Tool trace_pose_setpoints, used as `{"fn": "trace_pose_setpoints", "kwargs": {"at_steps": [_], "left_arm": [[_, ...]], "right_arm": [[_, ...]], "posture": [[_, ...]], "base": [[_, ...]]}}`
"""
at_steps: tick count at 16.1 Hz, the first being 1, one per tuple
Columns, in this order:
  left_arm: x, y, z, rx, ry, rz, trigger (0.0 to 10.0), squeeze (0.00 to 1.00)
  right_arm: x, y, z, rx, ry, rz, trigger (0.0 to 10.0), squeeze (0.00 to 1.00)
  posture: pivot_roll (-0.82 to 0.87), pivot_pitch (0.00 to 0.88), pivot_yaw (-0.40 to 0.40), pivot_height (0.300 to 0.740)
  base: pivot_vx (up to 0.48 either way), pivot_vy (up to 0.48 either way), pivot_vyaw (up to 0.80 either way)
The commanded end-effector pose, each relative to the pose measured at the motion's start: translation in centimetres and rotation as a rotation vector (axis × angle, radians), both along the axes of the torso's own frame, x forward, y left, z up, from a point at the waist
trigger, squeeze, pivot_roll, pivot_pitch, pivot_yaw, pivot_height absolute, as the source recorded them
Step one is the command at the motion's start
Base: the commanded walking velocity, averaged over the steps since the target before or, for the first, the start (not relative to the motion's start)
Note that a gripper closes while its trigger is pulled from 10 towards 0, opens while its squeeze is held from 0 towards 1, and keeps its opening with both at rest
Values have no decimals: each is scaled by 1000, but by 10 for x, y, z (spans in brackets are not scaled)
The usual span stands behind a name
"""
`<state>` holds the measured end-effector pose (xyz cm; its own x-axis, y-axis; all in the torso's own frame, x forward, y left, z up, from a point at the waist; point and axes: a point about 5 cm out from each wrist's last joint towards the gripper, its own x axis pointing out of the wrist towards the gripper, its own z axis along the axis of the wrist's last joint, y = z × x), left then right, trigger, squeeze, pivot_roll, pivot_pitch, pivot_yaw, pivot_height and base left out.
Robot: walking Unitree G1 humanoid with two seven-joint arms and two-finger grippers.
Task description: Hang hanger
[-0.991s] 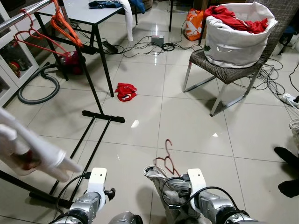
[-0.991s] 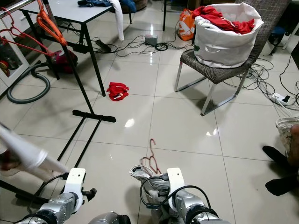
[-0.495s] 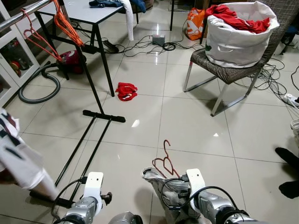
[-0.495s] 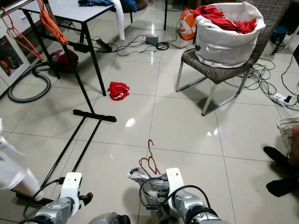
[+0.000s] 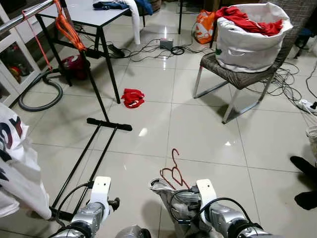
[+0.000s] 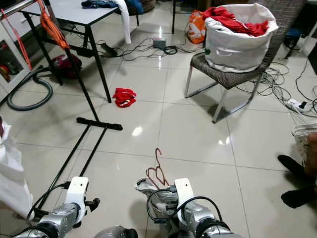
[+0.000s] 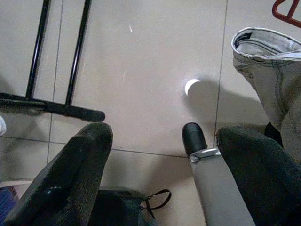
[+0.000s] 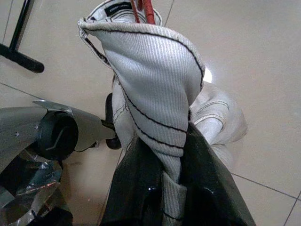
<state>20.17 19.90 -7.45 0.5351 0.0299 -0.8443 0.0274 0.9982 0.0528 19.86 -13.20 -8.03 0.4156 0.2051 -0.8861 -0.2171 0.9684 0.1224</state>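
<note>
Down low over the tiles, right end effector point(image 8: 171, 188) clamps a pale grey ribbed garment point(image 8: 150, 84) on a red wire hanger point(image 5: 173, 171); left end effector point(image 7: 160, 155) gapes empty.

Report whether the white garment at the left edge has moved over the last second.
Yes. The white garment has swung left, away from the black rack base.

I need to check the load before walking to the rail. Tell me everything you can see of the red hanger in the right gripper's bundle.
The red hanger is thin, looks like plastic, and has a curved hook pointing up and away from the robot. Its lower part is buried in the waistband of a pale grey ribbed garment, which wraps it. The right gripper is shut on that garment, not on the hanger itself, holding the bundle above the tiled floor. How the hanger sits inside the cloth cannot be seen.
</note>
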Motion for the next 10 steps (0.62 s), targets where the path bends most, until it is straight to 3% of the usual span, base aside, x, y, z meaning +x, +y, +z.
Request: {"fn": "trace_pose_setpoints", "kwargs": {"at_steps": [1,8,10], "left_arm": [[4,4,3,4,-11,7,10000,0],[13,6,9,6,-49,35,10000,0],[21,16,15,49,-75,34,10000,0]], "right_arm": [[8,5,4,16,-27,12,10000,0],[8,9,5,4,-26,28,10000,0],[7,9,4,2,-29,40,10000,0]], "posture": [[-33,0,56,740],[-36,0,64,740],[-35,0,62,740]], "base": [[0,0,0],[0,0,0],[0,0,0]]}}
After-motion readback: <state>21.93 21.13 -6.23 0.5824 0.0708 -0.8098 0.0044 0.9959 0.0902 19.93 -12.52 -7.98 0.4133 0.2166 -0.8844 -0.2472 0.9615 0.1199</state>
